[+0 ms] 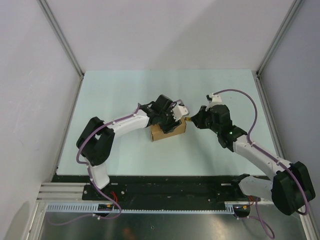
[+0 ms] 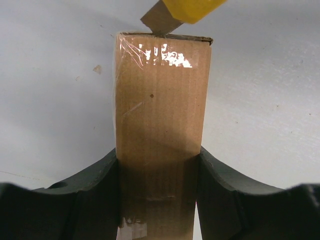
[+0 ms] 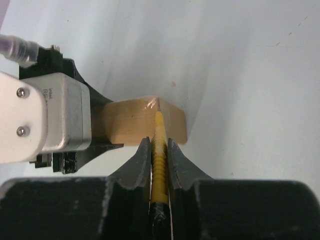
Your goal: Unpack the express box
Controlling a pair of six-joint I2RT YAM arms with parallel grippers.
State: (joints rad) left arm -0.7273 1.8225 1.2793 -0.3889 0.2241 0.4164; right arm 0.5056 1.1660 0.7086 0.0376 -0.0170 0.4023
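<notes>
I have the small brown cardboard express box [image 1: 165,132] lying near the middle of the pale green table top [image 1: 125,90], between the two arms. My left gripper [image 2: 159,167] straddles it from one end. Its dark fingers [image 2: 100,175] press against the two long tan sides, so it is clamped on the carton and steadies it. My right gripper [image 3: 159,150] is closed tight on the slim yellow plastic utility knife [image 3: 159,135], with the handle running back between the jaws and the cutting end aimed at the box. In the left wrist view the dull blade tip [image 2: 156,21] appears to touch the far end of the carton at its top edge, just beyond the clear glossy tape [image 2: 160,55] that glints across the lid [image 2: 160,100].

I judge this to be the end of a cut, with the seal at the far end edge slit and the lid shut. The next move calls for drawing the blade back away from the box and letting go of the box with my left gripper.
</notes>
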